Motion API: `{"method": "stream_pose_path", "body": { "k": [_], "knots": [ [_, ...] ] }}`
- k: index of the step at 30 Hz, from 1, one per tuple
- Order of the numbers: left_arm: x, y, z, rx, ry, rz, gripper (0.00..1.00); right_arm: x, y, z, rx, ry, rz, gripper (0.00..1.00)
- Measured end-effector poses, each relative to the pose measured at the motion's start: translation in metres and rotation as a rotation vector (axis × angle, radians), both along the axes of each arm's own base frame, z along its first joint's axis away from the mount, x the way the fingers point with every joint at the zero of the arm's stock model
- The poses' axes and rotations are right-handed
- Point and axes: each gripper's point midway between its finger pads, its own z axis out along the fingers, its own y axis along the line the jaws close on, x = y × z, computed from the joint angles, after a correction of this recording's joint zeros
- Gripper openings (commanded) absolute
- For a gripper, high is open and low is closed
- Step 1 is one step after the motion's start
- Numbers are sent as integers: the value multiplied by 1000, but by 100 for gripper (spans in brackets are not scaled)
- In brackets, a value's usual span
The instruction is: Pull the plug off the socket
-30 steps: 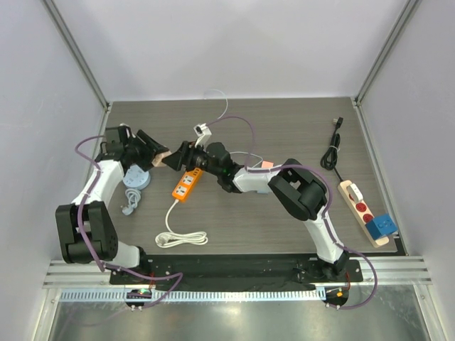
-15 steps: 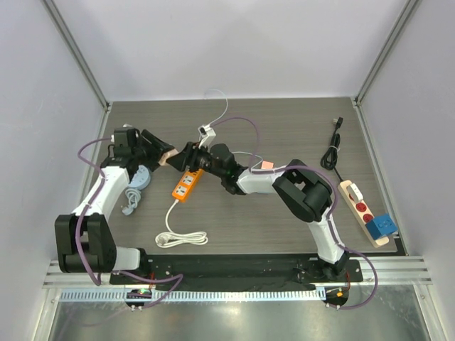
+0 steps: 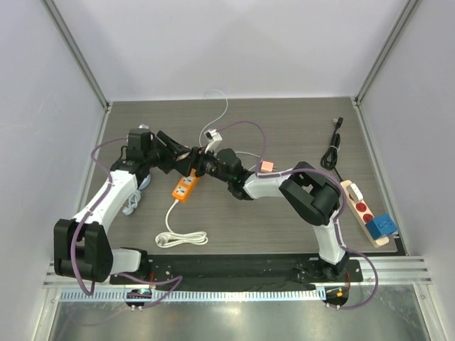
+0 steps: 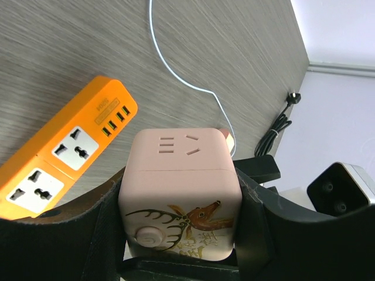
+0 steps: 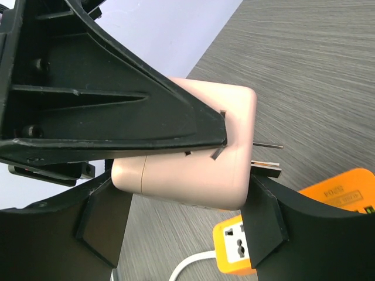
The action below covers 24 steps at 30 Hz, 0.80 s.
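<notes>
The dark blue plug point(image 3: 382, 224) sits plugged into the near end of the beige socket strip point(image 3: 353, 195) at the table's right edge, far from both grippers. My left gripper point(image 3: 182, 156) is shut on a pink cube point(image 4: 181, 175) with a deer drawing, held above the orange strip point(image 3: 185, 187). My right gripper point(image 3: 200, 165) meets it from the right. In the right wrist view its open jaws point(image 5: 184, 196) stand on either side of the same pink cube point(image 5: 193, 170), whose metal prongs point right.
A second pink cube point(image 3: 266, 166) lies by the right arm. A thin white cable lies behind the grippers. The orange strip's white cord point(image 3: 181, 238) coils near the front. The socket's black cord point(image 3: 332, 153) lies at the back right.
My left arm has carried the pink cube to the right, and the right gripper has moved back rightwards with it. The plug and socket have not moved.
</notes>
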Motion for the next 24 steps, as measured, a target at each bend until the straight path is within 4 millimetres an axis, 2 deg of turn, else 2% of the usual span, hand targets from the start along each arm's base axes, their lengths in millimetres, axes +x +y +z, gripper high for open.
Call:
{"method": "stream_pose_path", "body": {
  "k": [7, 10, 13, 14, 15, 17, 20, 22, 24],
  "knots": [
    [-7, -14, -4, -9, 10, -30, 0, -4, -16, -6, -15, 7, -47, 69],
    [-9, -19, -4, -8, 9, -42, 0, -5, -21, -5, -24, 3, -65, 61],
    [-10, -23, -3, -12, 4, -53, 3, -6, -25, -4, -30, -13, -74, 24],
    [-10, -25, -3, -12, 2, -56, 16, -7, -27, -4, -30, -19, -75, 4],
    [-10, -26, -3, -12, 0, -60, 24, -7, -28, -4, -30, -23, -77, 1],
    [-10, -27, -2, -7, -6, -67, 45, -6, -29, -3, -33, -31, -82, 1],
    [-10, -26, 0, -1, -18, -73, 60, -4, -30, -1, -37, -43, -95, 1],
    [-12, -27, 2, 8, -30, -82, 76, -3, -35, 0, -53, -63, -115, 1],
    [-14, -26, 5, 26, -30, -93, 80, -2, -38, -3, -82, -74, -130, 1]
  ]
}}
